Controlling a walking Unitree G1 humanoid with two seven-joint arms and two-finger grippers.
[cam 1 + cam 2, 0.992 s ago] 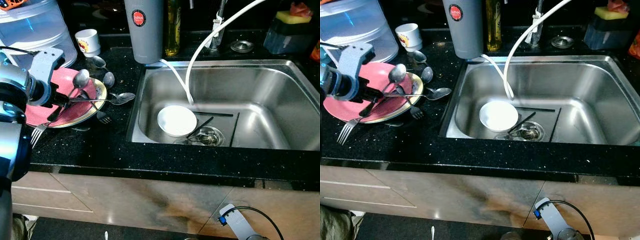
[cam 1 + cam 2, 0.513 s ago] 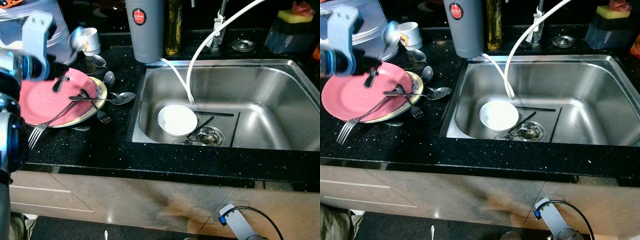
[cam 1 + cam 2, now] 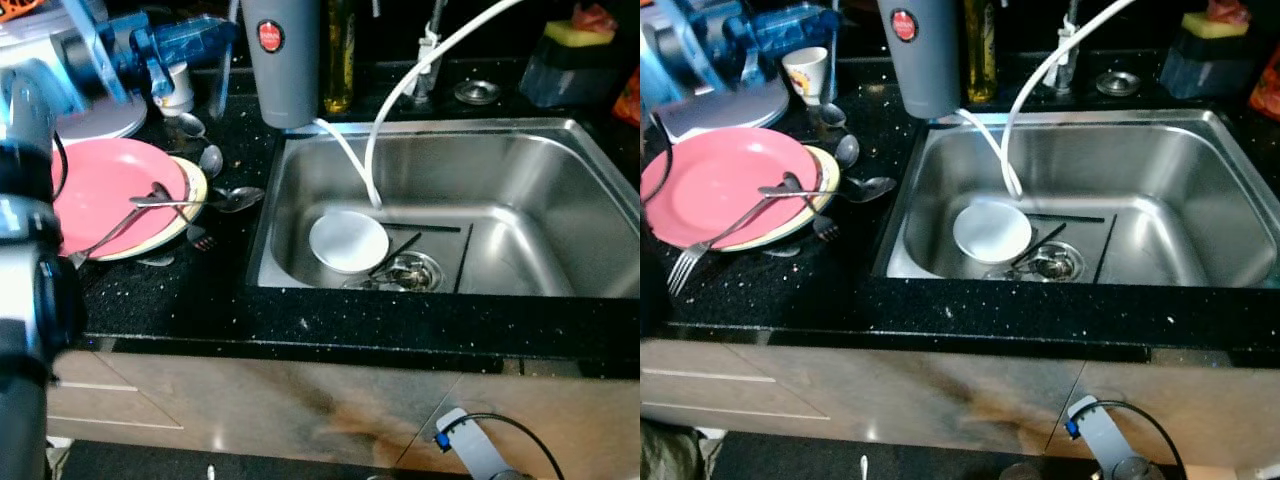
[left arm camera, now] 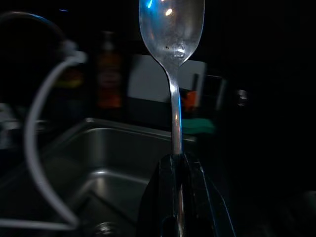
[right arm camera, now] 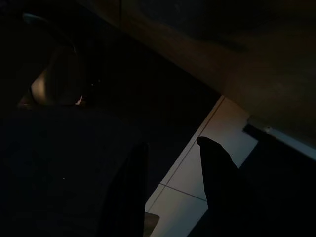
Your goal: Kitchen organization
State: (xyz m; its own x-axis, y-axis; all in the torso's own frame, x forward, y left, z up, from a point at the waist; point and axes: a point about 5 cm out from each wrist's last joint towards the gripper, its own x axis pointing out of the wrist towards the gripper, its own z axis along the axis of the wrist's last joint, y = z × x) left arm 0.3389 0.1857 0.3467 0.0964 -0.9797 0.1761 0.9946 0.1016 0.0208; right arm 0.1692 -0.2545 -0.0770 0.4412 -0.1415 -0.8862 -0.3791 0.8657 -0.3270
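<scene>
My left gripper (image 4: 178, 160) is shut on the handle of a metal spoon (image 4: 172, 29), whose bowl points away from the fingers. In the eye views that arm (image 3: 150, 45) is a blue blur raised above the counter's back left, beside the grey tumbler (image 3: 285, 60). A pink plate (image 3: 100, 185) lies on a yellow-rimmed plate (image 3: 201, 185), with a fork (image 3: 105, 232) and a spoon (image 3: 190, 200) across them. More spoons (image 3: 211, 158) lie beside it. A white bowl (image 3: 348, 241) sits in the steel sink (image 3: 520, 170). My right gripper (image 5: 170, 165) hangs open over the floor.
A white hose (image 3: 400, 90) curves into the sink. At the back stand an oil bottle (image 3: 338, 55), a white cup (image 3: 180, 88) and a sponge holder (image 3: 580, 60). A clear lidded container (image 3: 720, 100) sits at the back left. The black counter's front edge (image 3: 350, 335) runs below.
My left gripper has lifted a spoon off the pink plate and swung it up and toward the back, near the tumbler. The camera shifted slightly.
</scene>
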